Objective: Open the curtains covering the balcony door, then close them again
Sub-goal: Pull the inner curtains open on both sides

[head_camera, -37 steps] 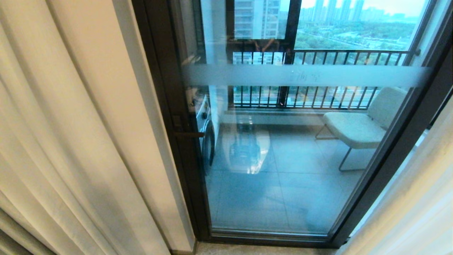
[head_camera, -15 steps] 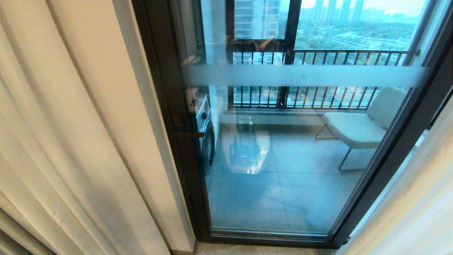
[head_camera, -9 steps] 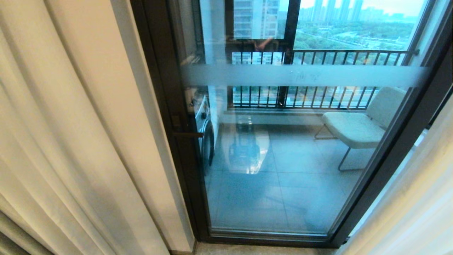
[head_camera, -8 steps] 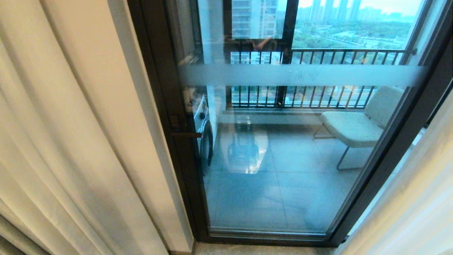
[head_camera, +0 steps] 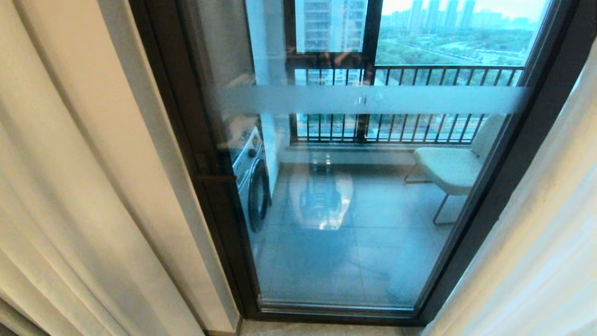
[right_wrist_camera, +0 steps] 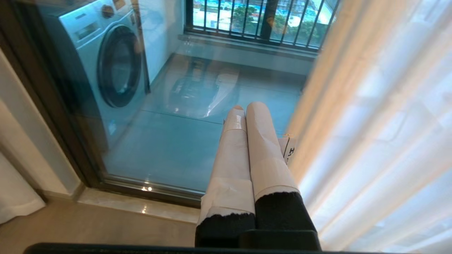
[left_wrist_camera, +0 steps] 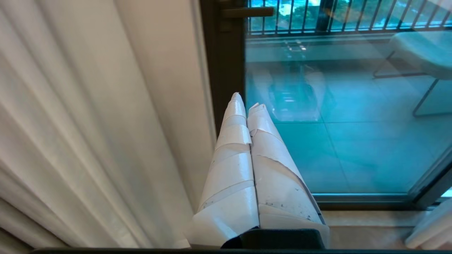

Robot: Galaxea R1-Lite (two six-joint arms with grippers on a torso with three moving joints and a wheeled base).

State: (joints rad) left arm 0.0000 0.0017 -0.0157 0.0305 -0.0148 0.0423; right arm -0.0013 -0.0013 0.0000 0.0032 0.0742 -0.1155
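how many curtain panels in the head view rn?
2: heavy cream pleated curtain bunched at the left of the dark-framed glass balcony door, thin white sheer curtain at its right. More may hang out of frame.

White-taped left end effector [left_wrist_camera: 247, 106], tape cracked, right end effector [right_wrist_camera: 247, 107] black-based

Tiled balcony floor [head_camera: 354, 261], chair [head_camera: 447, 170], washing machine [head_camera: 249, 179]

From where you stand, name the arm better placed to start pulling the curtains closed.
Probably left. The left gripper, shut and empty, points along the edge of the gathered cream curtain. The right gripper, also shut, sits beside only the sheer curtain. The balcony door is uncovered.
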